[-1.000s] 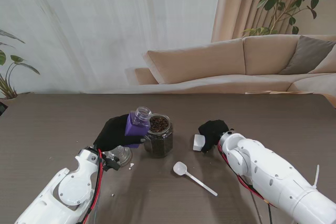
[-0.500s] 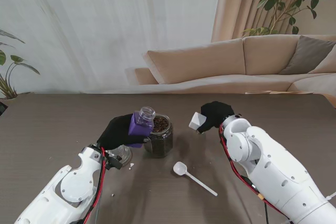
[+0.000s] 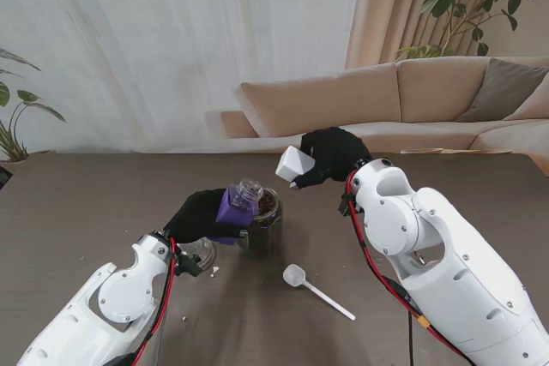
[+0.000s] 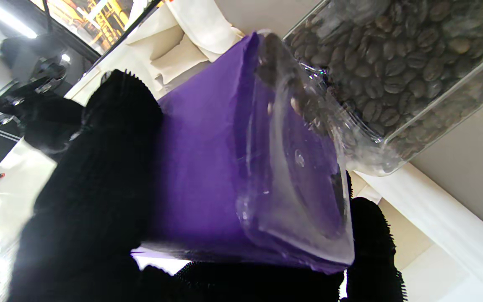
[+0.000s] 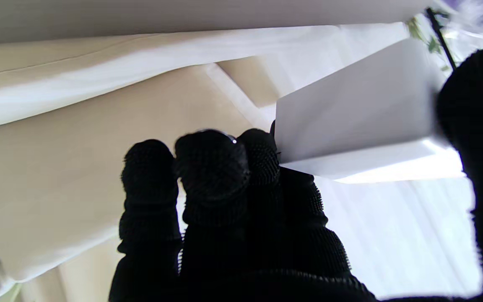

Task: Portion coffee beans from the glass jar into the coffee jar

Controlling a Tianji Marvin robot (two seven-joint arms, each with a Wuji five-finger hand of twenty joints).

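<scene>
The coffee jar point(image 3: 239, 205), a small clear bottle wrapped in a plain purple label bearing no readable writing, is sitting tilted in the left hand point(image 3: 202, 216), whose black knit-gloved fingers are wrapping tightly around its purple body; its open mouth is leaning toward the right, touching the rim of the glass jar point(image 3: 262, 222). In the left wrist view the coffee jar point(image 4: 241, 167) is showing a thick, glossy, squarish transparent base, and a few beans seem to be lying inside, though that is hard to tell through the glass. The glass jar point(image 4: 396, 63) is standing upright on the dark brown bench point(image 3: 86, 212) just beside it, faceted, clear-walled and lidless, holding a deep fill of dark roasted coffee beans. Nearer to me and slightly right, a white plastic spoon point(image 3: 316, 288) is lying flat on the bench, bowl pointing left. Further right, the right hand point(image 3: 328, 157) is hovering above the bench, its black gloved fingers point(image 5: 208, 176) pinching a smooth white boxy cap point(image 3: 294, 164), matte and unmarked, between thumb and fingertips. The white cap point(image 5: 354, 113) is showing flat faces and crisp edges in the right wrist view.
</scene>
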